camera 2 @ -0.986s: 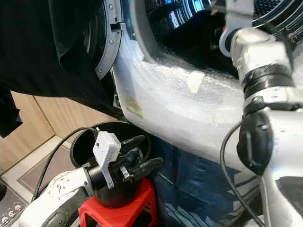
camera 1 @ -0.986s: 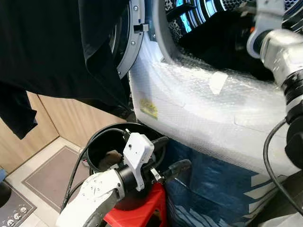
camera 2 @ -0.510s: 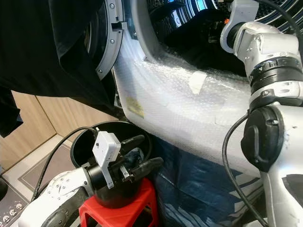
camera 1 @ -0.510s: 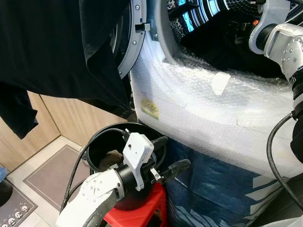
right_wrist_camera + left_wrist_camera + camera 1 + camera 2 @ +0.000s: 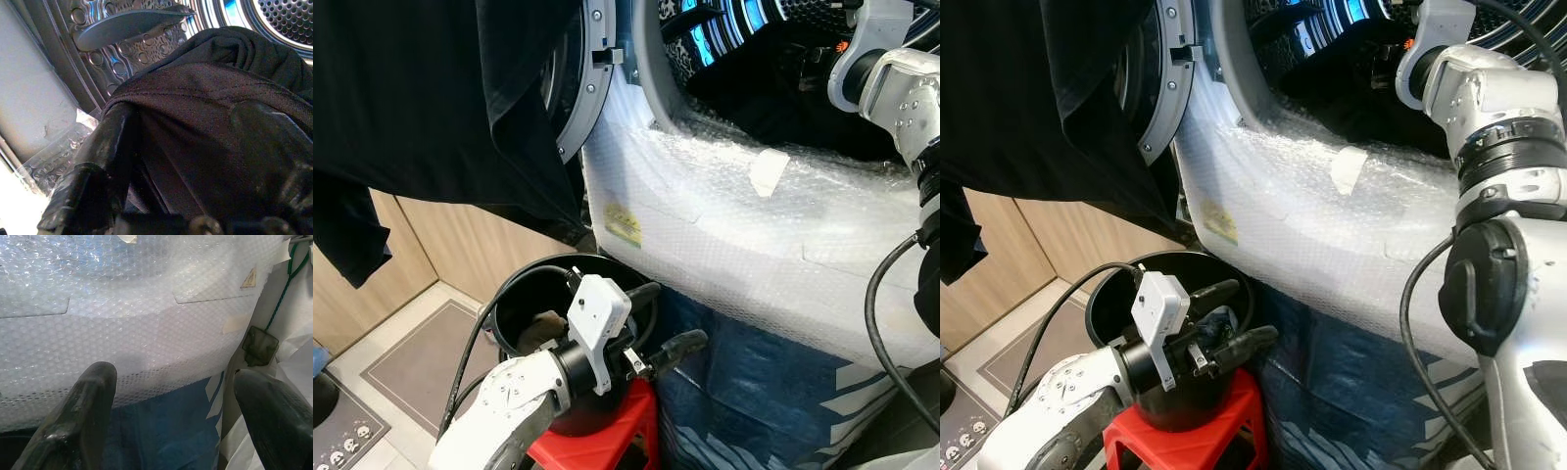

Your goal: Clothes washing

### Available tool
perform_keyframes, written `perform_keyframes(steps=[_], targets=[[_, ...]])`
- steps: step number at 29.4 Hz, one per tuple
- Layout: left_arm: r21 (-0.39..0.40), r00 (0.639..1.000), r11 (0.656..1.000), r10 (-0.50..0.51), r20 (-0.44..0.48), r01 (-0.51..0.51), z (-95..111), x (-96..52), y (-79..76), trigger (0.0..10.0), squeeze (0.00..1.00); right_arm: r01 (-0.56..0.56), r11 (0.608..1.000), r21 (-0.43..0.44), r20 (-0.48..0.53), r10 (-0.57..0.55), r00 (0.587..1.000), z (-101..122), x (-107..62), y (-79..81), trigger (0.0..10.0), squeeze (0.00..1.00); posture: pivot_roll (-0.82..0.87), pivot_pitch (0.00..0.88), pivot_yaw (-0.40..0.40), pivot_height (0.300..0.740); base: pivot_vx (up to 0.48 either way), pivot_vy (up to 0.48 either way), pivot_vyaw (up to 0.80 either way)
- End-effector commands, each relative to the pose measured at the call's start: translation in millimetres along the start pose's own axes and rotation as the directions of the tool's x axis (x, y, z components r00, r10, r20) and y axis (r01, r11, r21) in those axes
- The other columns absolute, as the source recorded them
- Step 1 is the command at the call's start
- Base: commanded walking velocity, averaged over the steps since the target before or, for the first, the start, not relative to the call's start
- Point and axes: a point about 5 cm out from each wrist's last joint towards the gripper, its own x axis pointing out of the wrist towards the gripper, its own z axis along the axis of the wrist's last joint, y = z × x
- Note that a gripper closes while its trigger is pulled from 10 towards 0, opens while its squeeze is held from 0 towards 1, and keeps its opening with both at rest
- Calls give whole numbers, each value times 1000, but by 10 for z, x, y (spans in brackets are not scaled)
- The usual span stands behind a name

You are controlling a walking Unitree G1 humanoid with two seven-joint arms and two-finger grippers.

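A bubble-wrapped washing machine [image 5: 744,235] is seen before wooden cabinets. The loading step is judged underway: a dark garment [image 5: 205,112] is between the open jaws of the right gripper [image 5: 195,147] inside the drum [image 5: 122,44]. The left gripper [image 5: 661,318], jaws open and empty, hovers over a black bucket [image 5: 524,294] at near left.

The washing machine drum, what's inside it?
A dark garment lies in the shiny steel drum, with the right pincer around it. Anything underneath is covered.
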Motion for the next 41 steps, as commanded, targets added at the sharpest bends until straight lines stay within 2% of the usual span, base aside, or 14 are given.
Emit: perform_keyframes(steps=[1,2,3,5,15,20,30,32,33,35,36,37,40,41], targets=[[3,1000,1000,-3,0,3,5,4,-6,10000,0,-11,1000,11,23,11,1000,106,-26,18,10000,0,-81,33,-9,740,0,0,0],[3,1000,1000,-1,0,1,4,2,-7,10000,0,-64,997,-40,-3,64,998,104,-40,27,10000,0,-77,32,-12,740,0,0,0],[6,1000,1000,-12,-7,12,8,5,6,10000,0,-122,959,-258,-64,109,992,128,-195,-217,10000,0,-98,34,29,740,0,0,0],[10,1000,1000,-27,-15,27,15,8,23,10000,0,-238,828,-507,-258,118,959,90,-424,-474,10000,0,-95,34,27,740,0,0,0],[8,1000,1000,-24,-16,25,14,-3,10,10000,0,-239,825,-512,-247,125,961,99,-427,-472,10000,0,-90,35,24,740,0,0,0],[6,1000,1000,-21,-17,21,15,-15,12,10000,0,-419,741,-525,-296,303,906,155,-683,-446,10000,0,-84,39,20,740,0,0,0],[2,999,1000,-31,-16,31,7,2,7,10000,0,-543,686,-484,-161,540,826,128,-877,-133,10000,0,-105,39,32,740,0,0,0],[2,999,999,-36,-15,36,9,9,10,10000,0,-608,657,-445,-63,655,753,89,-959,-21,10000,0,-106,39,32,740,0,0,0],[3,999,999,-36,-15,36,9,8,10,10000,0,-623,648,-437,-47,676,736,74,-985,0,10000,0,-106,39,32,740,0,0,0],[3,999,999,-37,-17,37,5,8,13,10000,0,-645,601,-472,10,735,678,21,-1069,75,10000,0,-107,39,35,740,0,0,0],[3,999,999,-37,-17,37,5,8,13,10000,0,-645,601,-472,10,735,678,21,-1069,75,10000,0,-107,39,35,740,0,0,0],[4,999,999,-36,-19,36,-2,6,20,10000,0,-670,562,-485,96,795,599,-59,-1173,179,10000,0,-106,39,37,740,0,0,0],[10,999,999,-35,-20,35,-7,8,22,10000,0,-693,558,-457,143,815,562,-156,-1231,241,10000,0,-106,39,37,740,0,0,0],[13,999,999,-30,-21,30,-13,5,28,10000,0,-706,580,-408,224,813,538,-221,-1233,287,10000,0,-100,37,39,740,0,0,0]])
